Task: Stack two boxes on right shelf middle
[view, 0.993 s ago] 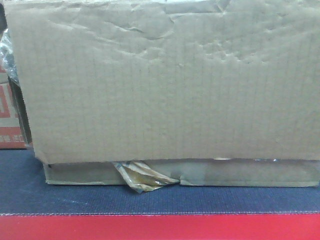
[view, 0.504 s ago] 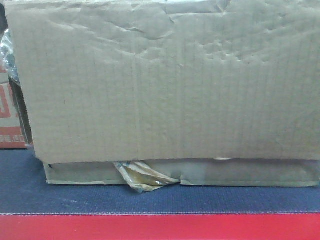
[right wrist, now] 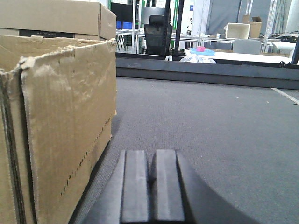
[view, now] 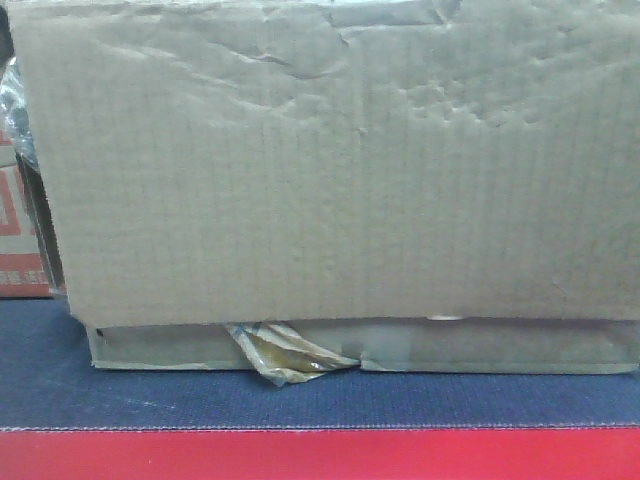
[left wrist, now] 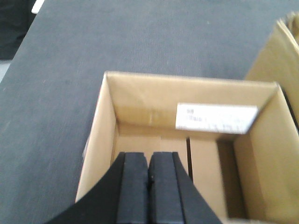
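Observation:
The large brown box (view: 340, 160) with its dented face fills the front view. It rests on the wide flat box (view: 480, 348), whose crumpled yellowish tape scrap (view: 285, 355) sticks out in front. My left gripper (left wrist: 148, 156) is shut and empty above a small open cardboard box (left wrist: 140, 107) with a white label. My right gripper (right wrist: 153, 154) is shut and empty, low over the grey felt, just right of a torn-edged cardboard wall (right wrist: 60, 126). The right shelf middle is out of view.
Both stacked boxes sit on a grey-blue felt surface (view: 200, 395) with a red front edge (view: 320, 455). A red-and-white carton (view: 20, 240) stands behind at the left. Another cardboard box (left wrist: 280, 65) is at the left wrist view's right edge. Chairs and tables (right wrist: 233, 49) lie far beyond.

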Controlling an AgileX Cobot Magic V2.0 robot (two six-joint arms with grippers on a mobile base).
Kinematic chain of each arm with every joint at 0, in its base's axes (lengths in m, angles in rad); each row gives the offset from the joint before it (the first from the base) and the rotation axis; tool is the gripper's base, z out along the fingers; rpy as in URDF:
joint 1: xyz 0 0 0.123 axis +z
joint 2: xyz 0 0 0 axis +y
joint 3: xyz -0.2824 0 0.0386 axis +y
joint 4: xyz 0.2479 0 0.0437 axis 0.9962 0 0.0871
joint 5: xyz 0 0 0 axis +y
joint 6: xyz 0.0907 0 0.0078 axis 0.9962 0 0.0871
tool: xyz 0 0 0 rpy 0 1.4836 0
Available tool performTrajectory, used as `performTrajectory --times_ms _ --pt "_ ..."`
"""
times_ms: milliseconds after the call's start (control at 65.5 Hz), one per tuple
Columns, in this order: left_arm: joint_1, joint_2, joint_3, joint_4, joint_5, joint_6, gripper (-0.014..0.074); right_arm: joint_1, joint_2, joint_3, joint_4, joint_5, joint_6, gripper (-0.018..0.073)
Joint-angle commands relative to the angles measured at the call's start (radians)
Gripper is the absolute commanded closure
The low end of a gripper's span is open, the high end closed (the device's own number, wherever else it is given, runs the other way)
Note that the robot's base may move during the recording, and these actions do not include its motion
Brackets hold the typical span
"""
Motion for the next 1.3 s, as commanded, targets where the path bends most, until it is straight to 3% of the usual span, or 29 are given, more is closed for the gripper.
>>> performTrajectory --times_ms 0,107,183,351,443,611,672,901,947,1069,1283 --pt "0.005 0.046 -0.05 -0.011 0.001 -0.009 0.0707 -0.005 -0.003 -0.004 0.004 -0.021 -0.002 0.0721" --pt "0.018 0.117 -0.148 -0.011 0.13 -0.007 0.0707 -0.005 -0.003 -0.004 0.004 -0.021 -0.002 0.0721" --pt "0.049 0.167 -0.22 -0.031 0.181 0.046 0.0707 -0.005 -0.003 -0.004 0.004 -0.021 -0.002 0.0721" --pt "0.173 0.287 -0.373 -0.247 0.35 0.288 0.0707 -0.005 -0.003 -0.004 0.004 -0.021 -0.002 0.0721" --pt "0.23 0.342 -0.412 -0.336 0.392 0.368 0.0707 -0.005 -0.003 -0.004 0.004 -0.021 -0.002 0.0721" --pt "0.252 0.413 -0.421 -0.315 0.403 0.387 0.0701 -0.005 -0.003 -0.004 0.004 -0.021 -0.002 0.0721" --pt "0.252 0.436 -0.421 -0.315 0.409 0.387 0.0657 -0.005 -0.003 -0.004 0.004 -0.021 -0.002 0.0721" --pt "0.252 0.509 -0.421 -0.289 0.4 0.387 0.0213 -0.005 -0.003 -0.004 0.004 -0.021 -0.002 0.0721" --pt "0.252 0.523 -0.421 -0.28 0.398 0.387 0.017 -0.005 -0.003 -0.004 0.004 -0.021 -0.002 0.0721" --pt "0.252 0.565 -0.421 -0.267 0.396 0.387 0.0171 -0.005 -0.003 -0.004 0.004 -0.021 -0.002 0.0721" --pt "0.252 0.623 -0.421 -0.263 0.382 0.387 0.0289 -0.005 -0.003 -0.004 0.004 -0.021 -0.002 0.0721"
